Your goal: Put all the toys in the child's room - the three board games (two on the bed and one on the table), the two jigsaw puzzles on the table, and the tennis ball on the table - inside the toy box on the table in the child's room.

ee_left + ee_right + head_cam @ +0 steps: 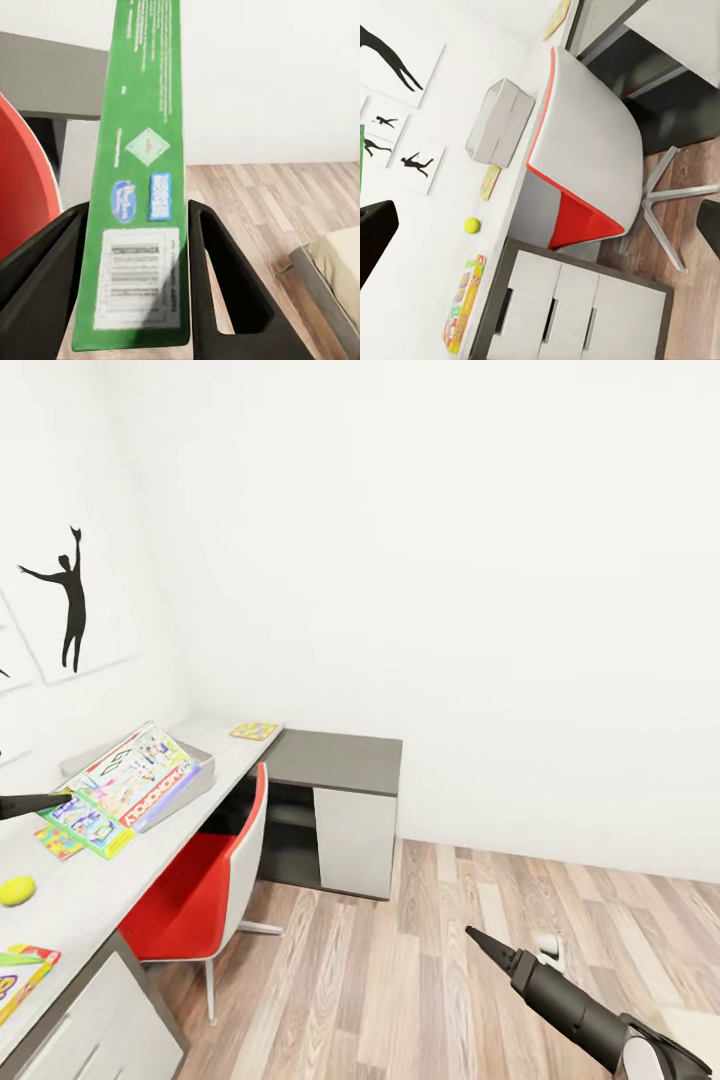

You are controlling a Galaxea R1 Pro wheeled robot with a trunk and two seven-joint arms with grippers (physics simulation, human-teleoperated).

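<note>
Held tilted in the air in front of the toy box is a white-green board game, its low end toward the left gripper. In the left wrist view the left gripper's jaws clamp a green board game edge-on between the fingers. The toy box sits on the table, with one jigsaw puzzle beyond it and another just beside the tilted game. The tennis ball and a third board game lie nearer along the table. The right gripper hangs over the floor; whether it is open cannot be told. A red chair stands at the table.
</note>
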